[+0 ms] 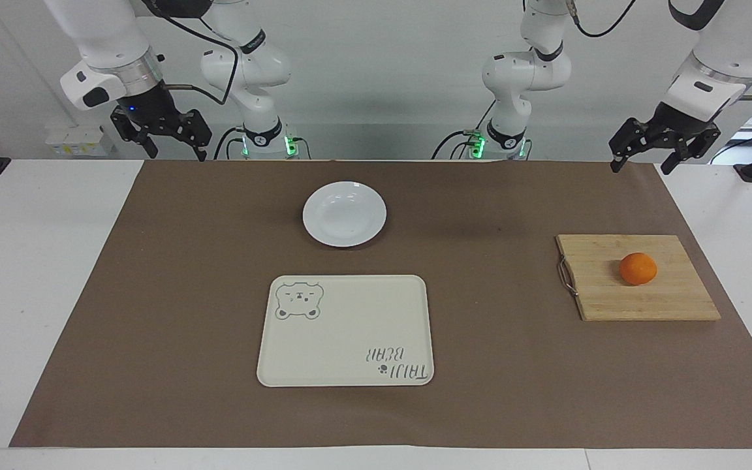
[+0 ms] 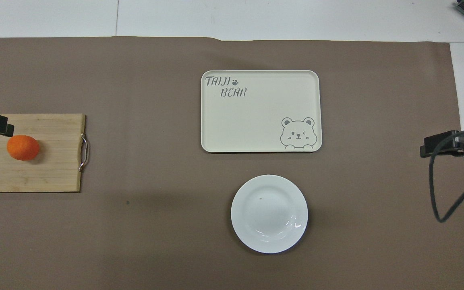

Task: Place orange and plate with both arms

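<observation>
Brown paper mat [image 1: 154, 294], white table [image 1: 30, 261], pale wall [image 1: 382, 78]

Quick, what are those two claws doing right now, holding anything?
Left gripper: open, holding nothing, up in the air.
Right gripper: open, holding nothing, up in the air.

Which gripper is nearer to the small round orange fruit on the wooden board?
Left. The left gripper hangs at the orange's end of the table, raised, fingers open. The right gripper hangs at the other end, past the white plate.
</observation>
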`<state>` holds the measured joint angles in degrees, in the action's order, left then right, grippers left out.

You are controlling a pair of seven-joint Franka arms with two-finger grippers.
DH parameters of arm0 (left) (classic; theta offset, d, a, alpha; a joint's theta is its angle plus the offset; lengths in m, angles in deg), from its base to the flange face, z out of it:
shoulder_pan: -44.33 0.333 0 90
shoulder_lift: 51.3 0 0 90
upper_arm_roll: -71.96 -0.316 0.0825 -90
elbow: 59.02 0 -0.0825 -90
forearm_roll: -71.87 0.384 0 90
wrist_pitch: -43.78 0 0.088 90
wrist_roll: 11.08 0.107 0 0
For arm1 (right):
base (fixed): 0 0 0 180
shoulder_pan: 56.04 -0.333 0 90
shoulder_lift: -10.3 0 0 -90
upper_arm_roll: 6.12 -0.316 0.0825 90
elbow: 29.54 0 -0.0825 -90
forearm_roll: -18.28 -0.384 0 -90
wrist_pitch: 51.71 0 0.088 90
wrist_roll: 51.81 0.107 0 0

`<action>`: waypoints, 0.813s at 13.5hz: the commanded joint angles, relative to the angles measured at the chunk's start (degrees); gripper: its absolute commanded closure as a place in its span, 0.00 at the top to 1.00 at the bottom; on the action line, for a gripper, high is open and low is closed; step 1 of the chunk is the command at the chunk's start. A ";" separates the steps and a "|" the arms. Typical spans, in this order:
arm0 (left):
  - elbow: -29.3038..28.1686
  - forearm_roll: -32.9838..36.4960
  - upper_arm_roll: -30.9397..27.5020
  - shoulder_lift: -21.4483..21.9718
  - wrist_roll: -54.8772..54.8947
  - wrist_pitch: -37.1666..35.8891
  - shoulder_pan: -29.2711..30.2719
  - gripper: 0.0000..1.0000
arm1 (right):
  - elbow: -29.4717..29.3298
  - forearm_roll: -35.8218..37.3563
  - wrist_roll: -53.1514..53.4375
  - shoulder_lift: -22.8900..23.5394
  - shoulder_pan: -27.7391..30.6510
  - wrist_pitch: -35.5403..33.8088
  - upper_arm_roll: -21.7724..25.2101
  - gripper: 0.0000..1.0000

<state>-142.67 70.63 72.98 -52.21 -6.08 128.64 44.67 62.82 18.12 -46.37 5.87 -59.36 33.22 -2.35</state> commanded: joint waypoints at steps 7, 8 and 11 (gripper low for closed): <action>-1.15 -0.08 -0.59 0.91 0.54 3.12 0.18 1.00 | 1.51 -0.02 -1.31 -1.10 0.51 2.69 -0.26 1.00; -1.50 -0.08 -0.67 1.00 0.54 3.21 0.18 1.00 | 1.51 -0.02 -1.22 -1.10 0.51 2.70 -0.26 1.00; -1.60 -0.08 -0.94 1.09 0.54 3.30 0.27 1.00 | 1.51 -0.02 -1.31 -1.10 0.51 2.70 -0.26 1.00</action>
<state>-142.78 70.63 72.38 -52.21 -6.08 130.62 44.74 62.85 18.12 -46.38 5.86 -59.37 34.83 -2.36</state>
